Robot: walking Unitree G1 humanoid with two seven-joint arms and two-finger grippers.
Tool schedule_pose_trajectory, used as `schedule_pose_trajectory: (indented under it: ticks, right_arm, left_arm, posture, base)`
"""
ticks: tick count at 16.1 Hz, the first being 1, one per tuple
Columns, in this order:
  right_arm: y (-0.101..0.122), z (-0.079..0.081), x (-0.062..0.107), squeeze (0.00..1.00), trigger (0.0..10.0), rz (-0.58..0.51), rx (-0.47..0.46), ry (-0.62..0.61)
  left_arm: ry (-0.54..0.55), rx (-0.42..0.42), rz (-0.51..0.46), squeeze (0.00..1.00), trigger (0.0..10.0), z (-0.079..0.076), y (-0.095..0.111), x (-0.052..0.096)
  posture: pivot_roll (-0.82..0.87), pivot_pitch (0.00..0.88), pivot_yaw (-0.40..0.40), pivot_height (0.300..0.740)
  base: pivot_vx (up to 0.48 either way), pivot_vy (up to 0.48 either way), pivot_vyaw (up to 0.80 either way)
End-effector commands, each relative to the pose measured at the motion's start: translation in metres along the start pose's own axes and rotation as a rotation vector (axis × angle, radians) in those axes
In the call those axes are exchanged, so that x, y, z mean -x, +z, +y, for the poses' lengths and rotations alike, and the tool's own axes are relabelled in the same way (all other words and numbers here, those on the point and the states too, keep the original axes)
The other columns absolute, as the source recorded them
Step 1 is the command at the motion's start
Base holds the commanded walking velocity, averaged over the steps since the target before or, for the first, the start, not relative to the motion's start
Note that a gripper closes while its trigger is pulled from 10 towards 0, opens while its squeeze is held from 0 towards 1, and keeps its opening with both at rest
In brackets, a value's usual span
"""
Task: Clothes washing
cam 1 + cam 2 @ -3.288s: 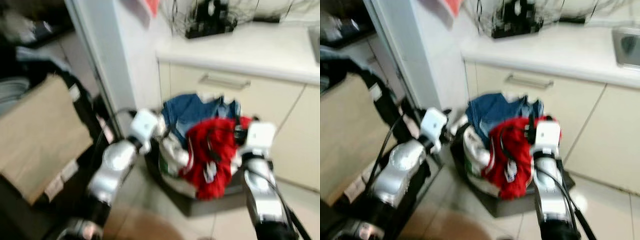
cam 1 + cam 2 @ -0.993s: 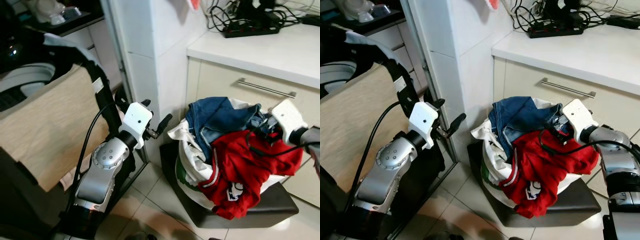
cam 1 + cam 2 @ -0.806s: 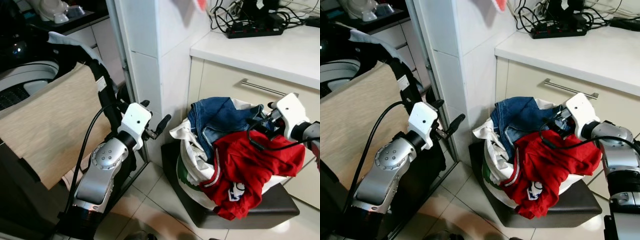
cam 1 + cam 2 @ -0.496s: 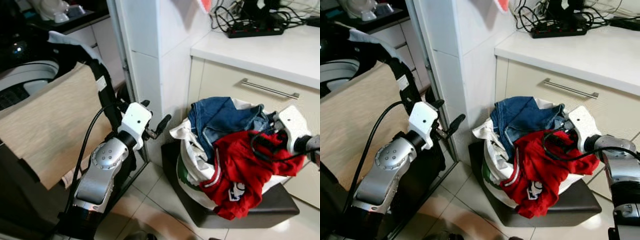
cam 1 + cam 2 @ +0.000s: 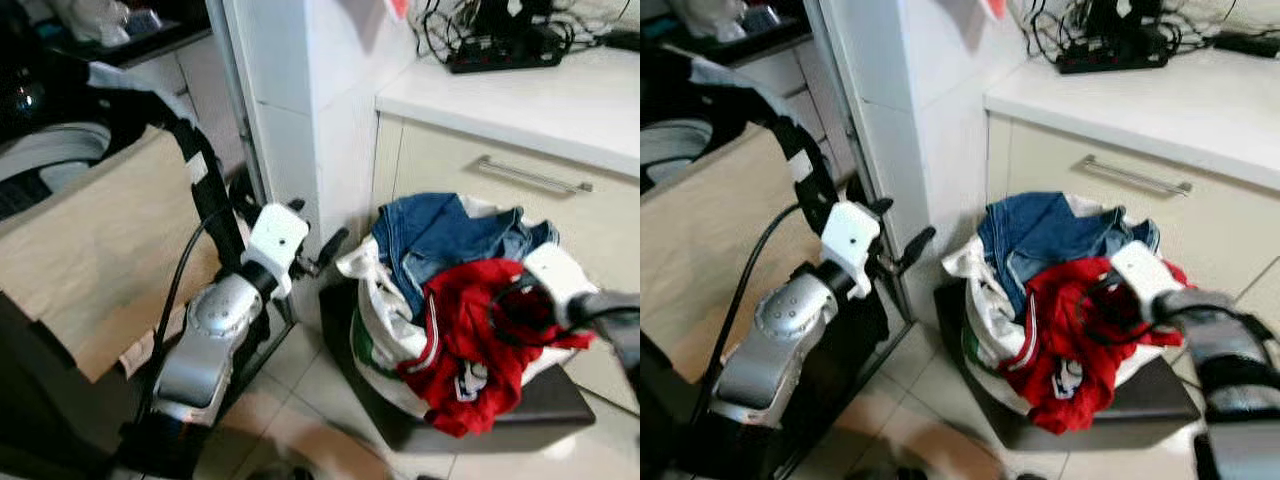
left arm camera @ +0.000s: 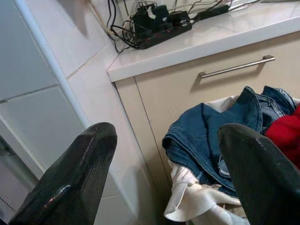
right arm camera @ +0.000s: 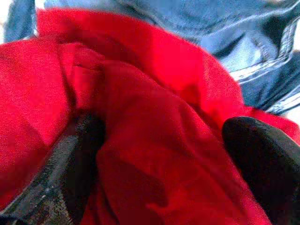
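1. Laundry heaped in a white bag (image 5: 372, 318) on a dark low stand (image 5: 545, 400) on the floor tiles, against the cream cabinet under the tabletop (image 5: 520, 95); red garment (image 5: 470, 345) on the near side of the heap, blue jeans (image 5: 430, 235) behind and touching it.
2. Right hand (image 7: 159, 140) pressed into the red garment, fingers (image 7: 262, 164) spread with a thick fold bunched between them, not yet pinched.
3. Left hand (image 6: 164, 154) held off beside the white tiled pillar (image 5: 300, 100), fingers spread, holding nothing, pointing toward the jeans.
4. Probably soft, light, limp cloth: likely to sag and trail, perhaps dragging a neighbour along. Best taken at a bunched fold near the middle, not a loose edge.
5. Hidden: bottom of the bag, anything under the top layers, and how far the red garment tangles with the jeans. Head views slightly blurred; washer drum (image 5: 45, 150) at far left partly cut off.
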State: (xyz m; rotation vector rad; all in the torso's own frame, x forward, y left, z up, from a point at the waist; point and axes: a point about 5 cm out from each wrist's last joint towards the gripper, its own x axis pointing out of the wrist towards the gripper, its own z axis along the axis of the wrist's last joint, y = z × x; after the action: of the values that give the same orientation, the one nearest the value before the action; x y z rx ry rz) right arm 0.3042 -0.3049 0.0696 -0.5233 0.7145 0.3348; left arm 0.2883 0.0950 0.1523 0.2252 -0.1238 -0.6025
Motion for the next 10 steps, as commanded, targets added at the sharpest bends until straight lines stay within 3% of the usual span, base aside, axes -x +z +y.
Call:
schedule_pose_trajectory:
  ticks: [1,3,4,5,8,9,10]
  right_arm:
    - [-0.002,0.009,-0.009,0.0,10.0,0.043,0.008,-0.034]
    - [0.0,0.013,-0.014,0.0,10.0,0.048,0.045,-0.089]
    - [0.008,0.015,-0.019,0.0,6.3,0.023,0.048,-0.134]
    - [0.015,0.014,-0.021,0.0,0.0,-0.007,0.024,-0.181]
    - [0.034,0.015,-0.024,0.0,0.0,-0.11,-0.111,-0.227]
    - [0.045,0.013,-0.025,0.0,0.0,-0.189,-0.246,-0.239]
    - [0.05,0.019,-0.028,0.0,0.0,-0.23,-0.318,-0.225]
  left_arm:
    - [0.002,-0.014,-0.019,0.0,10.0,0.001,0.007,-0.004]
    - [0.006,-0.013,-0.025,0.0,10.0,0.001,0.008,-0.005]
    - [0.015,-0.015,-0.027,0.0,10.0,0.003,0.009,-0.006]
    - [0.021,-0.016,-0.028,0.0,10.0,0.004,0.009,-0.006]
    - [0.03,-0.016,-0.029,0.0,10.0,0.003,0.009,-0.006]
    - [0.038,-0.019,-0.029,0.0,10.0,0.004,0.009,-0.007]
    - [0.046,-0.022,-0.025,0.0,10.0,0.004,0.007,-0.009]
  posture:
    - [-0.12,0.0,0.081,0.74]
    - [-0.12,0.0,0.076,0.74]
    - [-0.11,0.0,0.068,0.74]
    - [-0.1,0.0,0.067,0.74]
    - [-0.1,0.0,0.057,0.74]
    - [-0.11,0.0,0.053,0.74]
    - [-0.13,0.0,0.047,0.74]
  base:
    - [0.0,0.0,0.0]
    - [0.0,0.0,0.0]
    - [0.0,0.0,0.0]
    - [0.0,0.0,0.0]
    - [0.0,0.0,0.0]
    - [0.0,0.0,0.0]
    - [0.0,0.0,0.0]
